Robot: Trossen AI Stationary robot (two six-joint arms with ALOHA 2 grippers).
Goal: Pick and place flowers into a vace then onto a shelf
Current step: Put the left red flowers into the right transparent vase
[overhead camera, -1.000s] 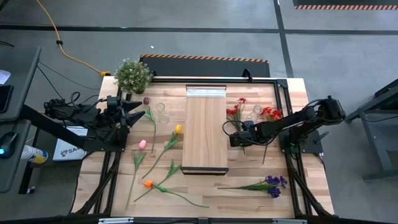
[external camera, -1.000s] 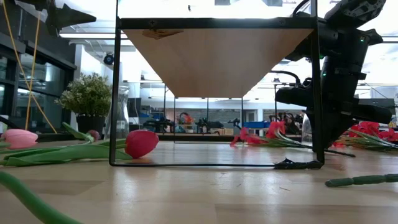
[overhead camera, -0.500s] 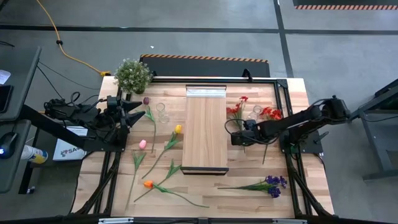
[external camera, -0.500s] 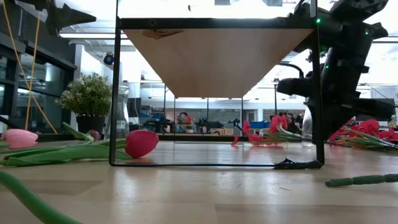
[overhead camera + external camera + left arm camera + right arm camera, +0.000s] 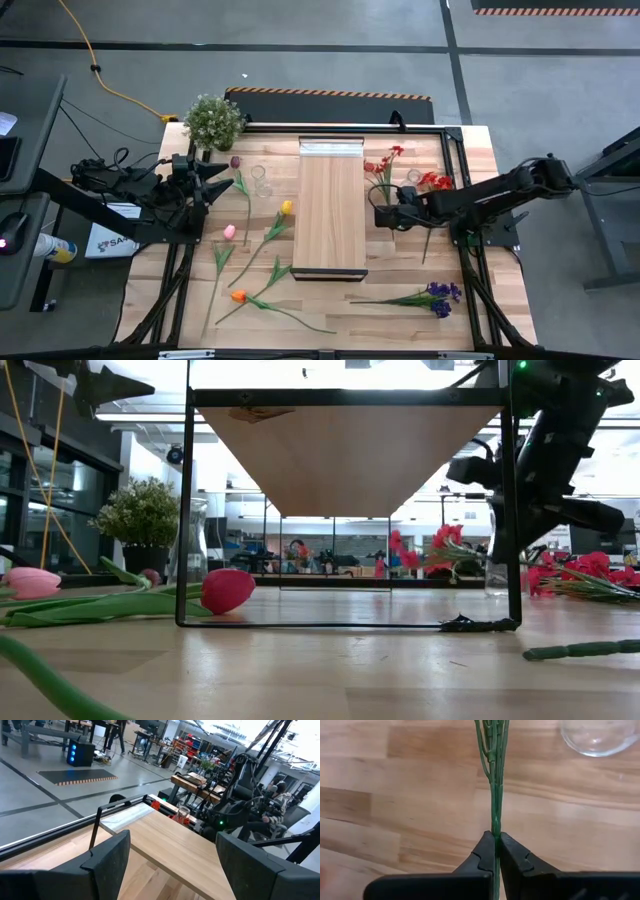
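A: Right gripper (image 5: 496, 851), just right of the shelf (image 5: 331, 210): pinched tight on the green stem of a red flower (image 5: 387, 164), fingers pressed together around it. Seen lifted clear of the tabletop (image 5: 400, 320) in the low view, red heads (image 5: 440, 545) up off the wood beside the shelf's black frame (image 5: 509, 500).

B: And the left gripper (image 5: 175, 865)?

A: Parked well left of the shelf, fingers spread wide, gripping nothing.

B: Vases?

A: Two clear glass ones: one (image 5: 411, 181) just right of the shelf, near the held stem; another (image 5: 259, 181) just left of the shelf.

B: Remaining flowers?

A: More red blooms (image 5: 434, 181) lying right of the shelf, beyond the glass vase. Purple stem (image 5: 430, 296) right of the shelf's near end. Left of the shelf: maroon (image 5: 236, 161), yellow (image 5: 286, 208), pink (image 5: 229, 232) and orange (image 5: 238, 296) heads, all flat on the wood. Potted plant (image 5: 213, 120) beyond the shelf's far left corner. Nothing on the shelf top.
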